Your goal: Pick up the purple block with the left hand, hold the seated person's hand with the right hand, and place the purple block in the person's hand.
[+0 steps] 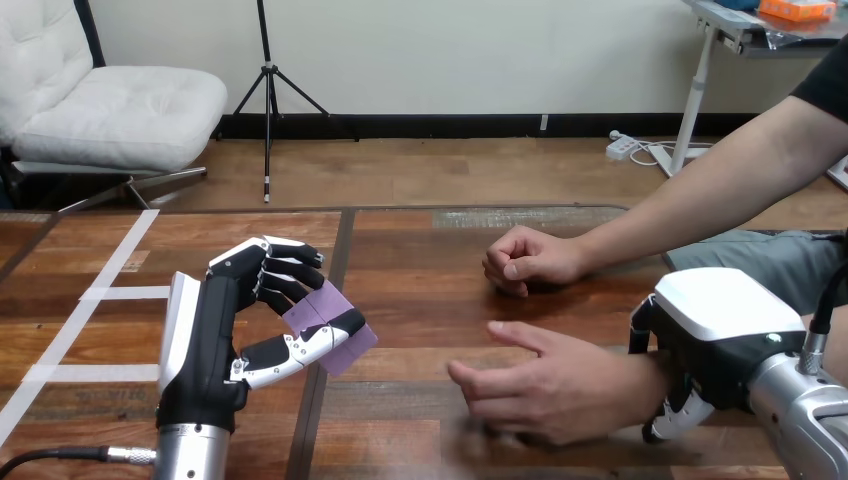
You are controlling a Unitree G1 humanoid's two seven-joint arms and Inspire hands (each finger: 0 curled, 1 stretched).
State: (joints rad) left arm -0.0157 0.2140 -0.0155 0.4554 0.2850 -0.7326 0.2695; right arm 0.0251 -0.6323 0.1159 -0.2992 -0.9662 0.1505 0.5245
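Left hand (215,335) up off the table (420,250) at view left, fingers and thumb curled, pinching the purple block (322,318) clear of the wood. Block's long axis slants down toward view right, free end aimed roughly at the person's open hand (555,385). Block and that hand near, not touching; target sits right of the block and a bit lower in view. Short rightward carry for the left arm, by the look of it. Person's other hand (528,262), a fist, resting further back on the table, off that line. Open hand looks edge-on or palm down, so probably needs turning before drop-off. Right hand (705,365) at the open hand's wrist, digits wrapped over and under it: clasping the wrist, not the palm. No brand, label or readable writing on block or hands.
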